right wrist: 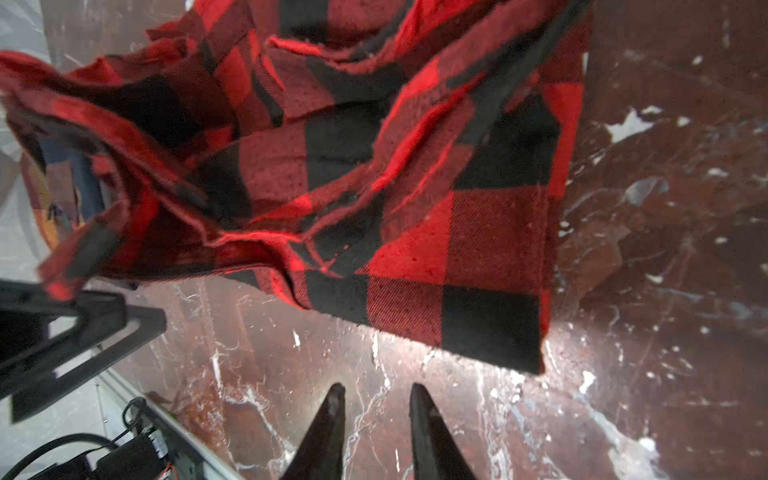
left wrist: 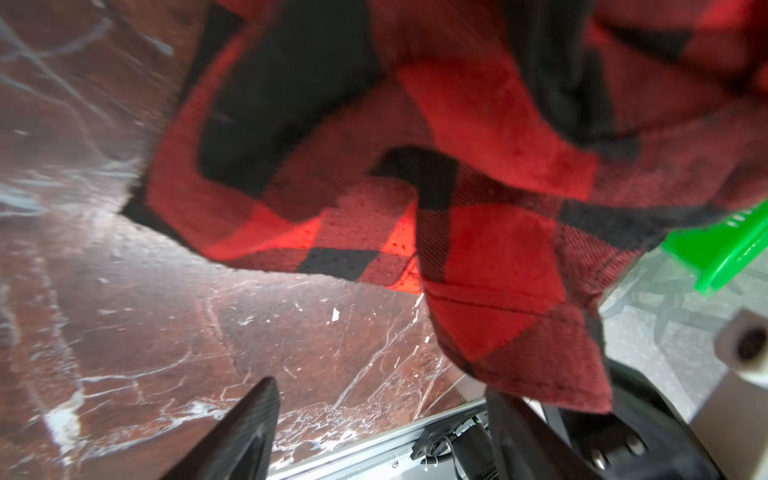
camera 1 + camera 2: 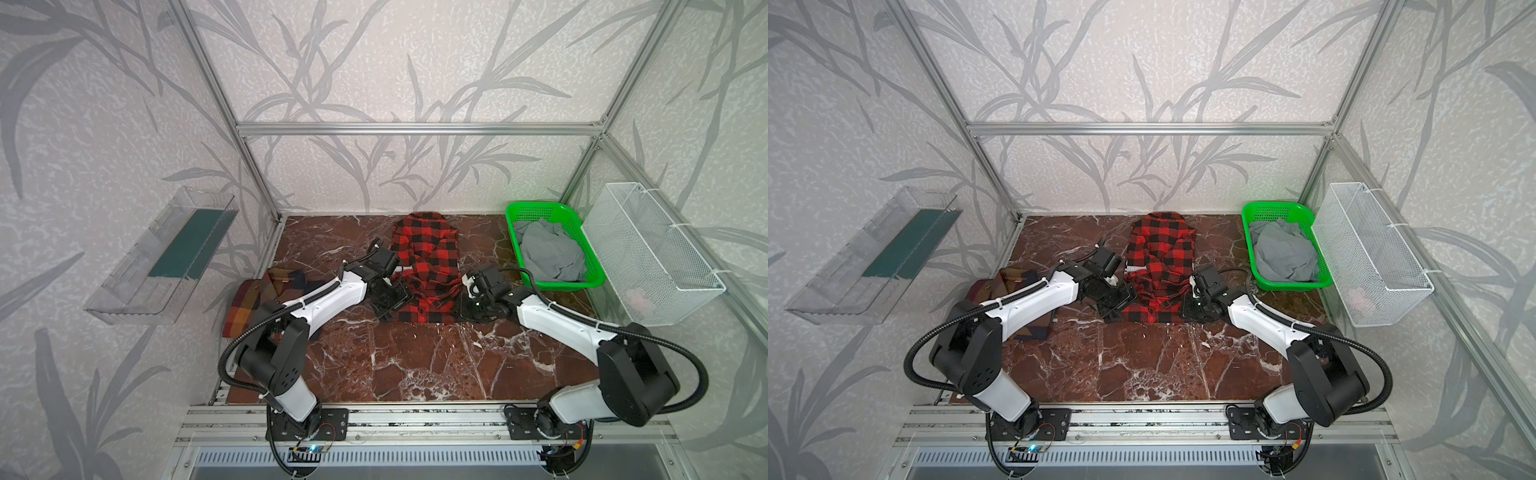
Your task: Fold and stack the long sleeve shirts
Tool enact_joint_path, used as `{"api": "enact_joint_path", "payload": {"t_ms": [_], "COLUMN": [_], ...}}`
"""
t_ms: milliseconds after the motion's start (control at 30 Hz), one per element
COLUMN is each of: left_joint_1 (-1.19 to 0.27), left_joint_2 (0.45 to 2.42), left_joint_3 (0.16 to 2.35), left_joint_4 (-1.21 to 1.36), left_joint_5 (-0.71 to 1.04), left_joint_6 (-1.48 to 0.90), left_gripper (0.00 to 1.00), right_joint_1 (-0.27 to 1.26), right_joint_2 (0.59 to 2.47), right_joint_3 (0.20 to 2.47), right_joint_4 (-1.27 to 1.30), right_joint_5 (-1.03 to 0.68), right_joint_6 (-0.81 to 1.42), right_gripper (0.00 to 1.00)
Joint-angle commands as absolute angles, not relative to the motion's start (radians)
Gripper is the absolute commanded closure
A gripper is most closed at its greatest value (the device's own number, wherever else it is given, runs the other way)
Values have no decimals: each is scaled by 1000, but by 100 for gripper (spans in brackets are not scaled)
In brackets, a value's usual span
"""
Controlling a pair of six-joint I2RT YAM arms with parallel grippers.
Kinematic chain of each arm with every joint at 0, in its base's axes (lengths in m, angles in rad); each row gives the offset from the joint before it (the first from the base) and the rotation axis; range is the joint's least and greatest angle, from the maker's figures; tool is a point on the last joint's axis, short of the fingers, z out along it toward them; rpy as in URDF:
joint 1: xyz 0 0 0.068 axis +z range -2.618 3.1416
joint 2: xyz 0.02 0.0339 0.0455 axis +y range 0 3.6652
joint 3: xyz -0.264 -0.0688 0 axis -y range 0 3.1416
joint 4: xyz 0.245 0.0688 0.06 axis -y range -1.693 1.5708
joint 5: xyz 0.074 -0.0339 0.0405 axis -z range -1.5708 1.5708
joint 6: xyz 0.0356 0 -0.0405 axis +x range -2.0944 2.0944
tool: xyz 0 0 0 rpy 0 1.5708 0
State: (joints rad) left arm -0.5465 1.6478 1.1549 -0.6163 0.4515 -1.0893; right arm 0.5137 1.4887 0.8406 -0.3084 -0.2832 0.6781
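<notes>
The red-and-black check shirt [image 3: 428, 257] [image 3: 1160, 253] lies rumpled and partly folded at the middle back of the marble table. My left gripper [image 3: 388, 301] [image 2: 382, 399] stands open at its near left corner, and a flap of the shirt [image 2: 519, 332] hangs over one finger [image 2: 523, 432]. My right gripper [image 3: 471, 309] [image 1: 377, 392] sits just off the near right hem [image 1: 490, 324]. Its jaws are open by a narrow gap, with only table between them. The brown plaid shirt [image 3: 245, 303] [image 3: 988, 286] lies folded at the left, partly under my left arm.
A green basket [image 3: 536, 206] holding grey cloth stands at the back right. A white mesh basket [image 3: 652, 257] hangs on the right wall and a clear tray [image 3: 162, 257] on the left wall. Bare marble [image 3: 415, 357] lies in front of the shirt.
</notes>
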Motion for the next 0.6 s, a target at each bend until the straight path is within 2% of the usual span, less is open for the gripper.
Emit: {"api": "enact_joint_path", "payload": {"t_ms": [0,200,567], "left_joint_1": [-544,-544,-543], "left_joint_2": [1674,1717,1817], "left_joint_3": [1168,1234,1400], "left_joint_4": [-598,-625,-667], "left_joint_5": [427,414,406], "left_joint_6": [-1096,-1054,-1037], "left_gripper": [22,22,23], "right_joint_1": [513,516,523], "right_joint_2": [1554,1670,1797], "right_joint_3": [873,961,1161], "right_joint_4": [-260,-215,-215], "right_joint_5": [-221,-217,-215], "right_joint_6": [647,580,591], "right_gripper": [72,70,68]}}
